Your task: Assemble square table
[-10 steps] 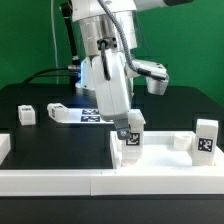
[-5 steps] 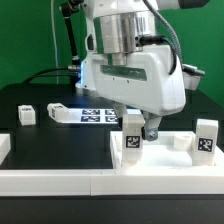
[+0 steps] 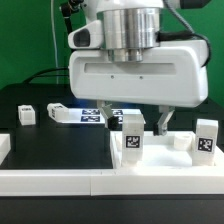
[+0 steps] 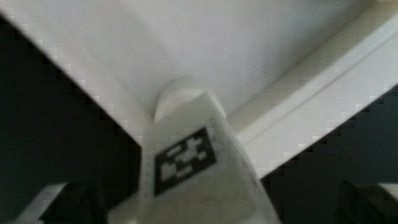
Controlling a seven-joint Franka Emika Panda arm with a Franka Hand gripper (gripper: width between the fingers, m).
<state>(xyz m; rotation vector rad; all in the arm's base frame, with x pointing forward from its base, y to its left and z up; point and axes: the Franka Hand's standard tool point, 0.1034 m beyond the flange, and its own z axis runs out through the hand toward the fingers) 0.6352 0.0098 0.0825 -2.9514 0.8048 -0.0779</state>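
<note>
Claw (image 3: 142, 120) fingers now stand apart in the exterior view, having just let go of the white tagged leg (image 3: 131, 136). The leg stands upright, near another tagged block on the white surface, so it looks placed. The arm hangs straight down, close above it. Wrist view: the leg rises between the spread fingers, untouched.

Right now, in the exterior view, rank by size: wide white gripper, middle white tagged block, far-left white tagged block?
1. wide white gripper, by far.
2. middle white tagged block.
3. far-left white tagged block; farther back, so true size unsure.
</note>
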